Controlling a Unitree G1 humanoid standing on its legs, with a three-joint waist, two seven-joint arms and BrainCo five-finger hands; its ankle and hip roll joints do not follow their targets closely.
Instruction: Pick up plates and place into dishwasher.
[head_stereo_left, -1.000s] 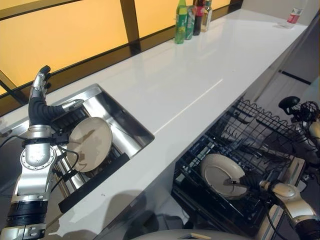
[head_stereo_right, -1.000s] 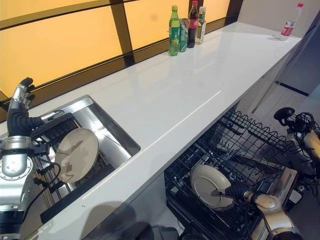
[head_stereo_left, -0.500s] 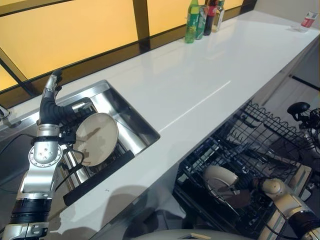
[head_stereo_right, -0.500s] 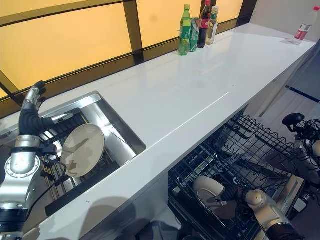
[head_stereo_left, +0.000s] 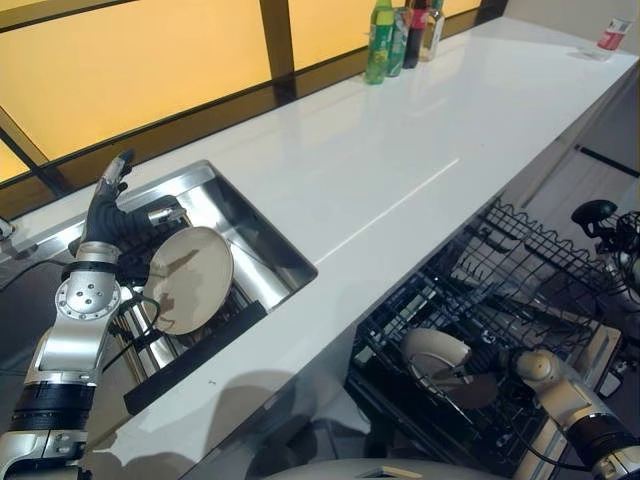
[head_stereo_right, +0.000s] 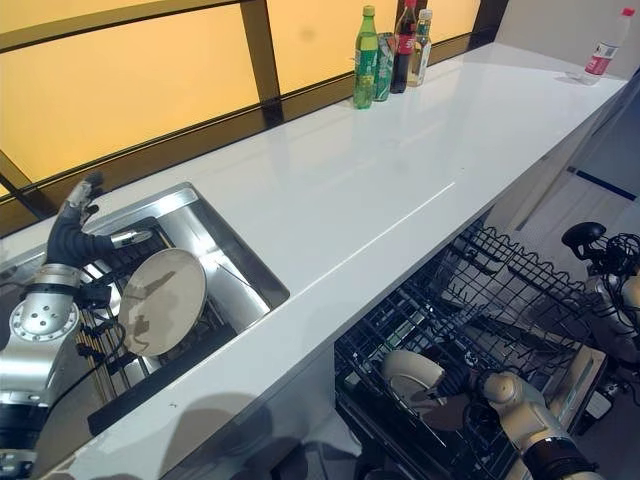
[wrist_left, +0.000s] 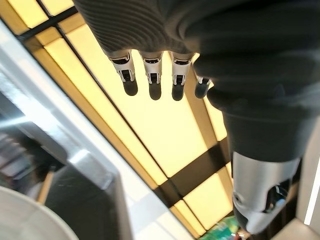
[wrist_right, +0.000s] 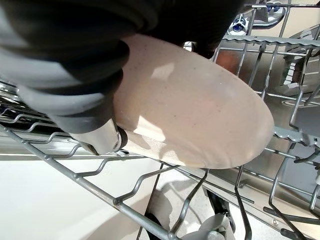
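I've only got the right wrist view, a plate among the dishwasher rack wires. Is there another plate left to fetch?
Observer: Yes, a second plate leans on edge in the sink.
Operator: Where's the left hand?
Observer: The left hand is raised beside that plate, fingers straight, holding nothing.
Operator: Anything on the counter?
Observer: Bottles stand at the far end of the counter, by the window.

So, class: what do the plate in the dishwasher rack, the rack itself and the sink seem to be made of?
Plate: probably glazed ceramic or stoneware, being cream, finely speckled and softly glossy; the right robot hand holds it. Rack: thin bent rods, smooth grey, so likely coated metal wire. Sink: likely stainless steel, with bright silvery, mirror-like walls.
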